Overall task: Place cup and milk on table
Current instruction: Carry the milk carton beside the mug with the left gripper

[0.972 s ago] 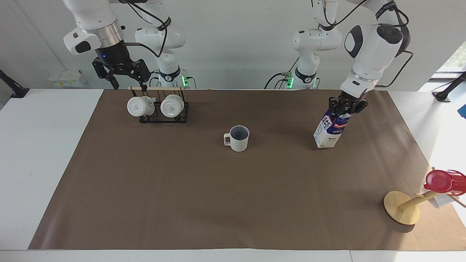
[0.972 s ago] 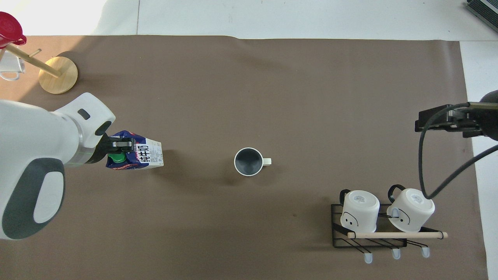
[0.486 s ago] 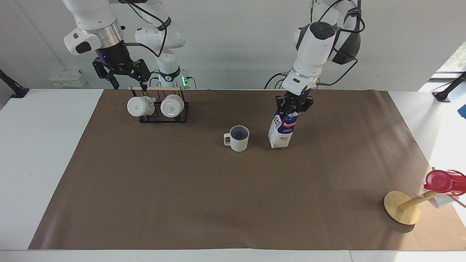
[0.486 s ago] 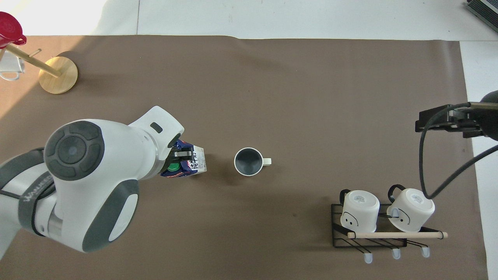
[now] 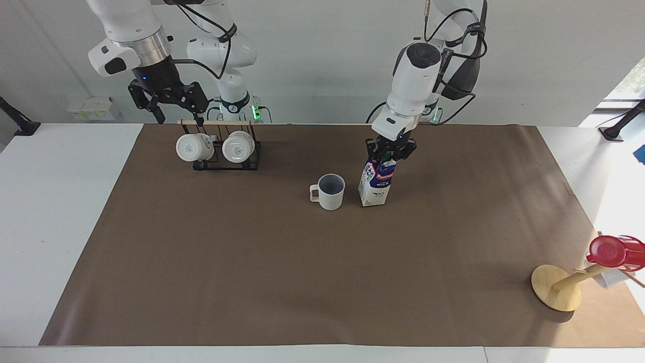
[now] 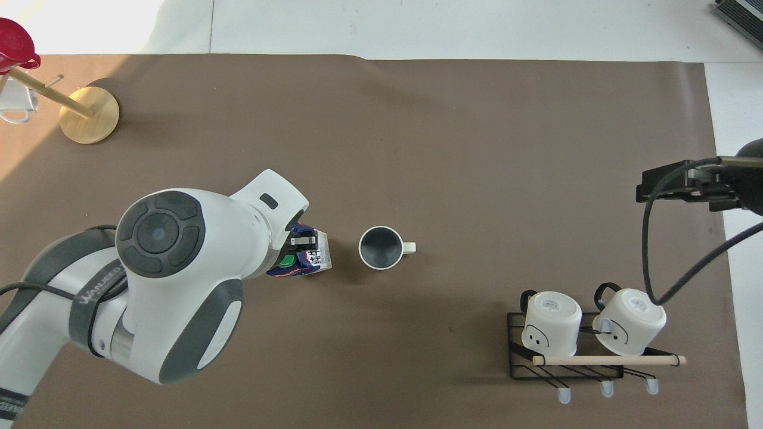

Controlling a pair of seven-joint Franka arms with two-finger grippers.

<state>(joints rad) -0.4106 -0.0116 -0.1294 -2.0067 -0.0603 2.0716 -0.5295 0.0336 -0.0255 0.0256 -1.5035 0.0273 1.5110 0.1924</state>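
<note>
Jaws of left gripper (image 5: pixel 385 157) clenched on milk (image 5: pixel 375 183) top beside cup (image 5: pixel 330 191); right gripper (image 5: pixel 169 103) spread, waiting. We judge carton light, crushable; hold gable.

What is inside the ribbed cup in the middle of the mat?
The cup shows only its bare grey-blue inside in the overhead view; nothing lies in it. The milk, gripped at its top by the left gripper, is beside it.

Ribbed cups: one (image 5: pixel 328 191) (image 6: pixel 380 248)
Milk cartons: one (image 5: pixel 375 182) (image 6: pixel 307 258)
White mugs on the black rack (image 5: pixel 254 160): two (image 5: pixel 194 146) (image 5: pixel 238 146)
Red cups: one (image 5: pixel 612 251), on the wooden stand (image 5: pixel 556 288)
Clear cups: one (image 6: pixel 13 106), on the same stand
Arms: two
Brown mats: one (image 5: pixel 322 282)
</note>
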